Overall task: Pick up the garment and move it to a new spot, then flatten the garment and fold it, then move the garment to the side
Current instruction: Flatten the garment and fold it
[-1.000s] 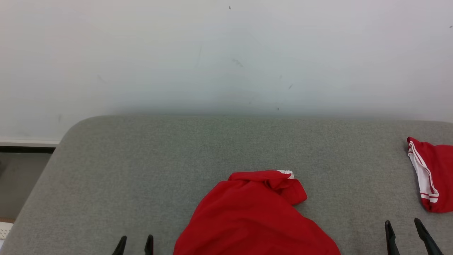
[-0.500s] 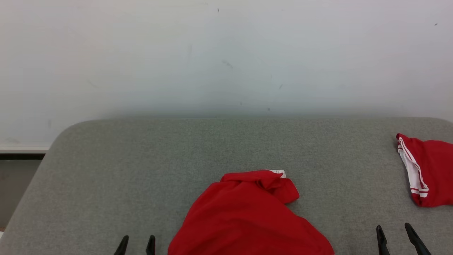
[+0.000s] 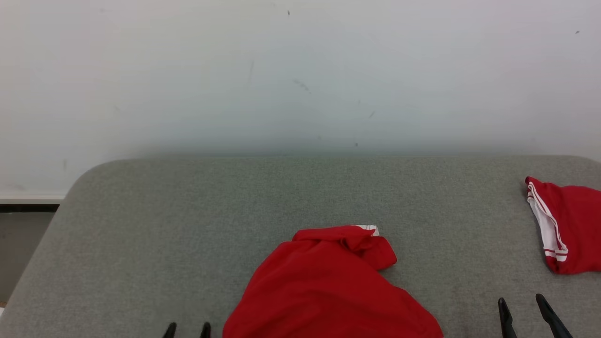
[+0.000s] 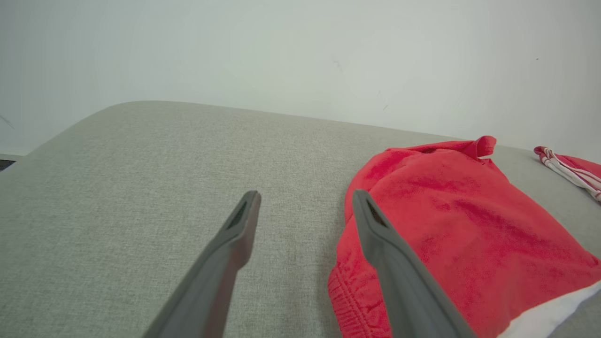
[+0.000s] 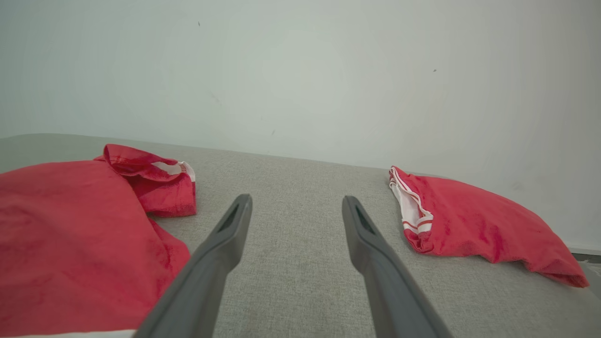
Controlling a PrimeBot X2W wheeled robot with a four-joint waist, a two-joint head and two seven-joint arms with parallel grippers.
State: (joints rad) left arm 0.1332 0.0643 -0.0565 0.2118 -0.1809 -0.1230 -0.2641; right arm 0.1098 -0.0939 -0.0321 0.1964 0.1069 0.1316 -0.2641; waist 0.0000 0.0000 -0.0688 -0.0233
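Our left tool [image 3: 188, 327] and right tool [image 3: 520, 299] both stand wide open, empty; the red garment [image 3: 328, 286] lies between them.

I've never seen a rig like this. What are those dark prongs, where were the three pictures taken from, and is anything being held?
This is a two-armed robot. One picture comes from a camera on its head; the other two from cameras on its wrists, each looking along that arm's two dark fingers. The left gripper and right gripper are both open and hold nothing. On the grey cushion a crumpled red garment lies between them; a second red garment with white stripes lies farther to the robot's right.
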